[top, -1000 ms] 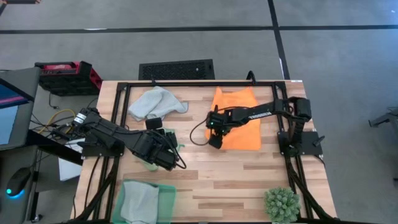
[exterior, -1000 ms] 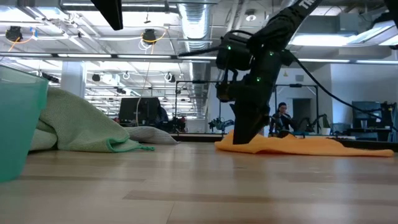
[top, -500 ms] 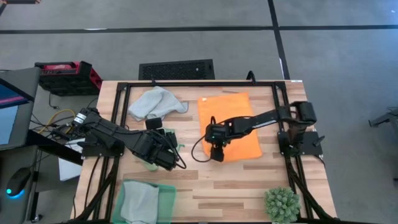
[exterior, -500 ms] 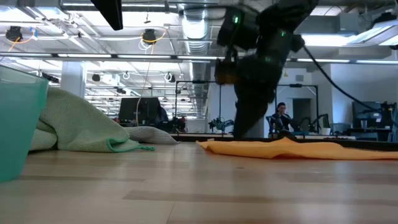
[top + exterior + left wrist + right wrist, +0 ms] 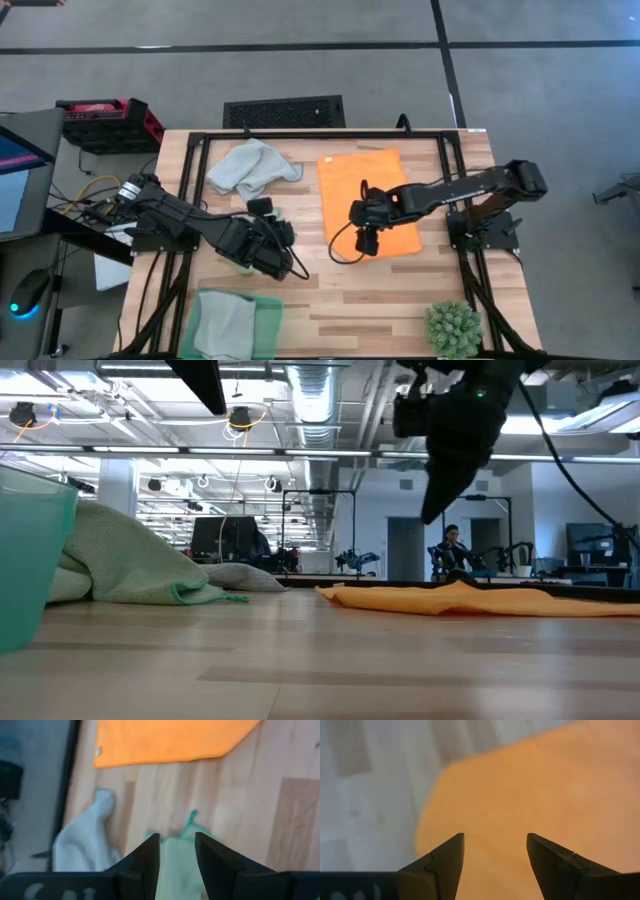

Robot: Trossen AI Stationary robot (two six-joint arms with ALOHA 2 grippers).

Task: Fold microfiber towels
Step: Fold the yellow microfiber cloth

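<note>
- Right hand hovering open and empty above the orange towel, near its 6 o'clock edge; in the low view lifted well clear of the cloth. Towel spread flat on the desk, right of centre.
- Left hand high over the light green towel at about 8 o'clock from the desk's centre; fingers parted, nothing pinched between them in the wrist view.
- One pale grey-blue towel bunched at 11 o'clock; another pale cloth lying in the green tray at the 7 o'clock corner. Spiky plant at 5 o'clock, well apart from all cloth.
- Likely slip: pinching the orange towel's edge too shallow, so the thin cloth drops mid-fold and lands skewed.
- Likely slip: pressing too deep and scraping fingertips on the wood, dragging the whole towel instead of lifting one layer.
- Possible trouble: folding from an off-centre grip, leaving corners misaligned and a ridge already visible along the near edge in the low view getting trapped inside.
- Possible trouble: left hand catching the crumpled green towel in several layers at once, giving a bundle rather than a fold.
- Possible trouble: both arms close together near the desk's middle; crossing paths could snag a cable.
- Writing: none readable; a small pale tag at one corner of the orange towel in the left wrist view, too small to read.
</note>
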